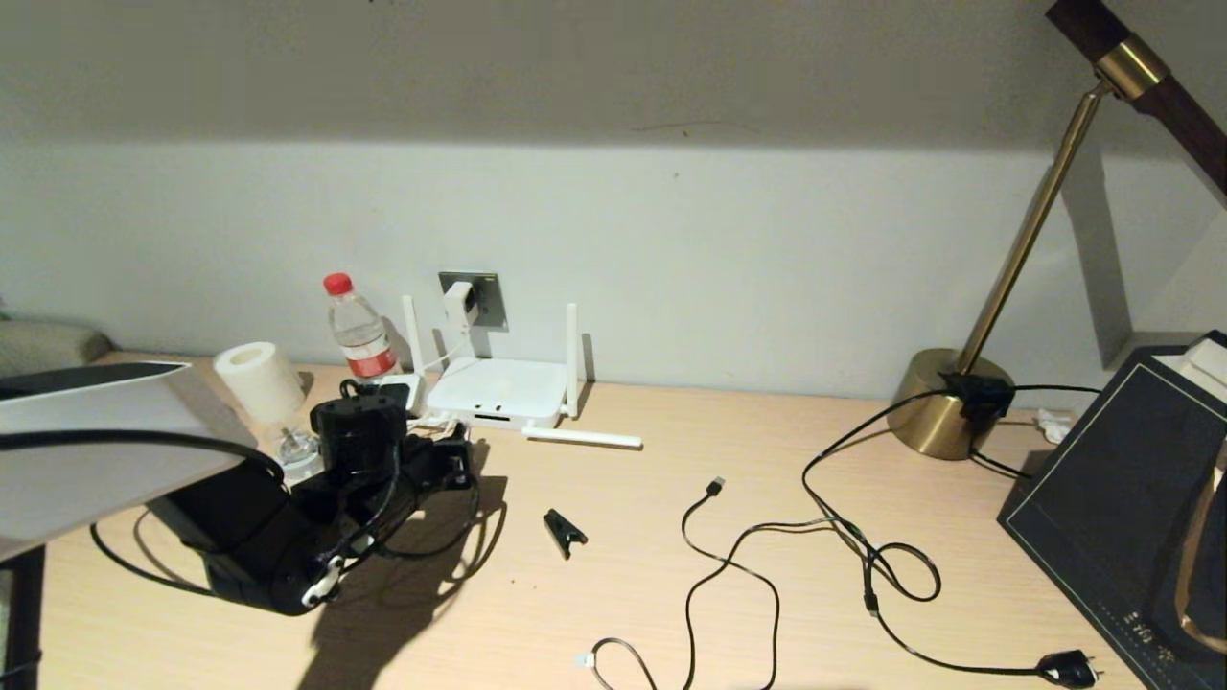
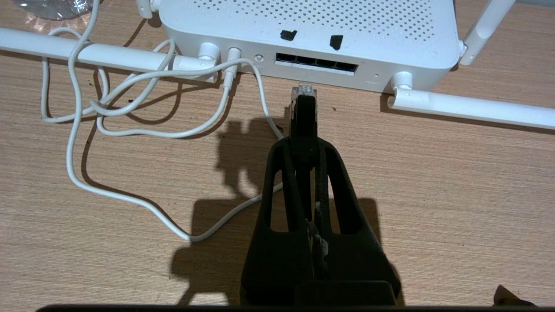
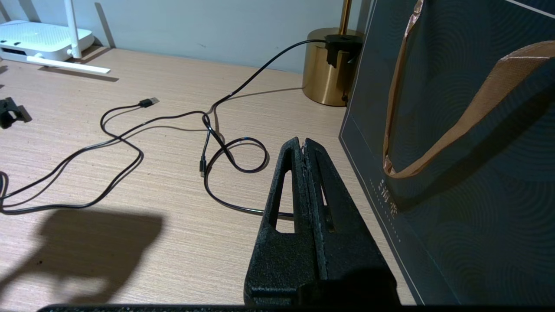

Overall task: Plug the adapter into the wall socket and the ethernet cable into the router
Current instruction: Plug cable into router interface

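Adapter half looks done: small white cube-shaped adapter (image 1: 459, 301) sits on the square grey wall socket (image 1: 484, 296), and its thin white cord loops down to a jack on the flat white router with slim stick antennas (image 2: 390, 26).

Step in hand: seating the ethernet plug. The left black claw (image 2: 303, 108) is clamped on the thin black ethernet cable (image 2: 304, 96), just behind its clear plastic connector. The connector tip points at the router's dark port row (image 2: 316, 65) and sits just short of it, not yet inside. It seems to sit low against the wooden table (image 2: 433, 195), with the port opening a bit higher.

To do it well:
- Pick one port. The tip seems lined up near the left-middle of the row; it should centre on a single opening and not straddle a divider.
- Raise the tip slightly so it meets the opening rather than the casing lip below.
- Keep the plug square to the router's face and push straight in; a skewed entry will jam.
- The router is light and unanchored, so a hard push may shove it back toward the wall. Slow, steady pressure is safer.
- The white cord (image 2: 130, 130) lies just beside the approach line and is best avoided.

The right black claw (image 3: 303, 145) is parked with its fingers pressed together and nothing between them, above the table beside the dark paper gift bag (image 3: 455, 151).
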Robot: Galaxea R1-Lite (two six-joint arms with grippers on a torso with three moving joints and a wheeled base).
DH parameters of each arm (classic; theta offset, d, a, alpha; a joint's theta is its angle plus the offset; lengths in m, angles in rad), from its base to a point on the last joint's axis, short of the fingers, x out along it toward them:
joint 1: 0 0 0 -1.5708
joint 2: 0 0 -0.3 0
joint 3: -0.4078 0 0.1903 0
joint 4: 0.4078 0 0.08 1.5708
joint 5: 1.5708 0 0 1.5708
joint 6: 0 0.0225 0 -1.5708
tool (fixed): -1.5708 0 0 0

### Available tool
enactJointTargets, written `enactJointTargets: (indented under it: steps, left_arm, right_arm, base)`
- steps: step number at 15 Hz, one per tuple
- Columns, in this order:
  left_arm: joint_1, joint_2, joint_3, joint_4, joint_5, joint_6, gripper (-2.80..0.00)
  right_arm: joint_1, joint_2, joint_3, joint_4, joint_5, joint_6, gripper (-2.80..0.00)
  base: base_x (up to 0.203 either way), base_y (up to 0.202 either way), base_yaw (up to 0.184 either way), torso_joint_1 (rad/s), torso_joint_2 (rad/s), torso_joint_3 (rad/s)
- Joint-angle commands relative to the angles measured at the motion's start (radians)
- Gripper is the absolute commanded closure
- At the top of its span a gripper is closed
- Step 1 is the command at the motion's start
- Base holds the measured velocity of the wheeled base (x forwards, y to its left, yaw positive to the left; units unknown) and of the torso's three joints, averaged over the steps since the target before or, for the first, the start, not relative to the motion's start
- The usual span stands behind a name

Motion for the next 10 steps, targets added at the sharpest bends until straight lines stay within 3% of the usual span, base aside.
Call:
enactJointTargets:
  steps: [1, 10]
  left_arm:
    - [0.003, 0.007, 0.002, -0.017, 0.0, -0.002, 0.0]
    - [0.003, 0.104, -0.044, -0.055, -0.011, -0.002, 0.0]
  right_arm:
    - [0.0, 0.002, 0.035, -0.001, 0.001, -0.001, 0.0]
    - [0.0, 0.002, 0.035, -0.001, 0.001, -0.001, 0.0]
  base:
    - [0.0, 0.0, 0.0, 0.0, 0.0, 0.0]
    - [0.0, 0.0, 0.0, 0.0, 0.0, 0.0]
